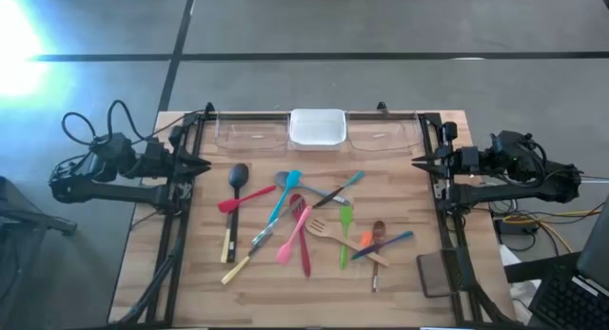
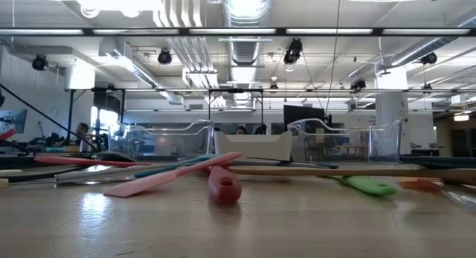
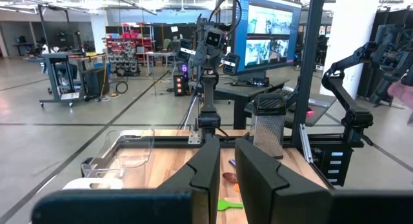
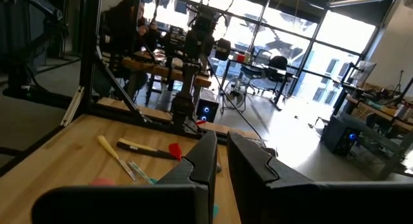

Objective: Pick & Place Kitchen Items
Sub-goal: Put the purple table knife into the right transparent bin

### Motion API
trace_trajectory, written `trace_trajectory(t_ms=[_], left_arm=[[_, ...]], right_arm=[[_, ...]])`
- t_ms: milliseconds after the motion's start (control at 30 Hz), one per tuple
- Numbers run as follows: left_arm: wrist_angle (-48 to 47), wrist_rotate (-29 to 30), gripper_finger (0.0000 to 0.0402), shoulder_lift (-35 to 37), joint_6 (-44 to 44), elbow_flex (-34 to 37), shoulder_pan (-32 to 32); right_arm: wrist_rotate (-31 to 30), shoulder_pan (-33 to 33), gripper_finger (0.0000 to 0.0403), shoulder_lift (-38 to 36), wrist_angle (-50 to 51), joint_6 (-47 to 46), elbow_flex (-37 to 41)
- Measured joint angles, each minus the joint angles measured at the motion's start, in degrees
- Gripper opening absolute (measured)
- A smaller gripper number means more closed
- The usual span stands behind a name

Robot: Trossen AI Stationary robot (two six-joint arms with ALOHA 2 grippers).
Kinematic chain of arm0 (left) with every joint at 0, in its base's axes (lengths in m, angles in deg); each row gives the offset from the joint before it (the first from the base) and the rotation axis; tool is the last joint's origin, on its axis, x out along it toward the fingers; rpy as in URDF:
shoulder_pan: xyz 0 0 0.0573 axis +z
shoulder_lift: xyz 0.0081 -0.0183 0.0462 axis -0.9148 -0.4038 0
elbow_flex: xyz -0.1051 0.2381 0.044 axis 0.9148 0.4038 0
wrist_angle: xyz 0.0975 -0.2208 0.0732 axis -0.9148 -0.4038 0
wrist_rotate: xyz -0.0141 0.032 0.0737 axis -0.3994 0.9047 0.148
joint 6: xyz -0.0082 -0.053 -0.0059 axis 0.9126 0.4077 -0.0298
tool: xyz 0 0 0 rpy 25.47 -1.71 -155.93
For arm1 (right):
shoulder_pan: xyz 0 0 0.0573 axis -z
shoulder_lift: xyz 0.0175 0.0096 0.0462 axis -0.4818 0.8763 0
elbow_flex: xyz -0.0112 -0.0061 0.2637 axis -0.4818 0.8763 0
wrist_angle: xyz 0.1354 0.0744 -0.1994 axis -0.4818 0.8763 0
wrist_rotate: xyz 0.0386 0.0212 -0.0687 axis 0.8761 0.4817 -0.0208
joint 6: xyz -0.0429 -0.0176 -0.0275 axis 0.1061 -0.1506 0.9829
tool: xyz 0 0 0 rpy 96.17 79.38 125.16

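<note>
Wood table (image 1: 400, 206): utensils (image 1: 304, 221) scattered center-frame, trays (image 1: 317, 128) at top edge waiting. Your left gripper (image 1: 202, 165) and right gripper (image 1: 420, 162), the first slightly open, the second shut, empty, parked at frame sides, likely start pose.

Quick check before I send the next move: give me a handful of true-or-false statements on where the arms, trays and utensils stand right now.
1. Both grippers hold a utensil. False: the left gripper and right gripper are empty, parked at the table's side edges.
2. The white tray sits between two clear trays at the far edge. True.
3. The black ladle already lies in the white tray. False: it lies on the wooden table with the other utensils.
4. A green spatula lies in the pile. True.
5. The white tray holds several spoons. False: it looks empty.
</note>
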Motion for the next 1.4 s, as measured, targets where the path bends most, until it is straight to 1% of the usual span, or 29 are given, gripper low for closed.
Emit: trace_trajectory(t_ms=[167, 233, 333, 500, 567, 633, 767, 867, 1000, 1133, 1267, 1333, 1400], left_arm=[[0.0, 0.0, 0.0055, 0.0, 0.0, 0.0, 0.0], [0.0, 0.0, 0.0055, 0.0, 0.0, 0.0, 0.0], [0.2, 0.0, 0.0055, 0.0, 0.0, 0.0, 0.0], [0.2, 0.0, 0.0055, 0.0, 0.0, 0.0, 0.0], [0.2, 0.0, 0.0055, 0.0, 0.0, 0.0, 0.0], [0.2, 0.0, 0.0055, 0.0, 0.0, 0.0, 0.0], [0.1, 0.0, 0.0055, 0.0, 0.0, 0.0, 0.0], [0.1, 0.0, 0.0055, 0.0, 0.0, 0.0, 0.0], [0.0, 0.0, 0.0055, 0.0, 0.0, 0.0, 0.0], [0.0, 0.0, 0.0055, 0.0, 0.0, 0.0, 0.0], [0.0, 0.0, 0.0055, 0.0, 0.0, 0.0, 0.0], [0.0, 0.0, 0.0055, 0.0, 0.0, 0.0, 0.0], [0.0, 0.0, 0.0055, 0.0, 0.0, 0.0, 0.0]], right_arm=[[0.0, 0.0, 0.0031, 0.0, -0.3, 0.2, 0.0], [0.0, 0.0, 0.0031, 0.4, -2.0, 0.4, 0.0], [0.1, 0.0, 0.0031, 0.6, -2.8, -0.9, 0.0], [0.1, 0.0, 0.0031, 1.4, -3.4, -7.7, 0.0], [0.1, 0.0, 0.0031, 2.2, -5.3, -9.5, 0.0], [0.2, 0.0, 0.0031, 3.5, -8.1, -12.1, 0.0], [0.2, 0.0, 0.0031, 7.5, -13.2, -23.4, 0.1], [0.2, 0.0, 0.0031, 10.6, -13.9, -24.4, 0.0], [0.2, 0.0, 0.0031, 14.1, -7.8, -23.9, -1.3], [0.3, -0.2, 0.0031, 17.7, 5.1, -23.0, -4.3], [0.5, -1.2, 0.0031, 21.2, 21.2, -29.6, -8.9], [0.1, -2.1, 0.0031, 22.8, 25.5, -33.2, -10.5], [0.1, -3.5, 0.0031, 24.2, 26.7, -36.6, -11.9]])
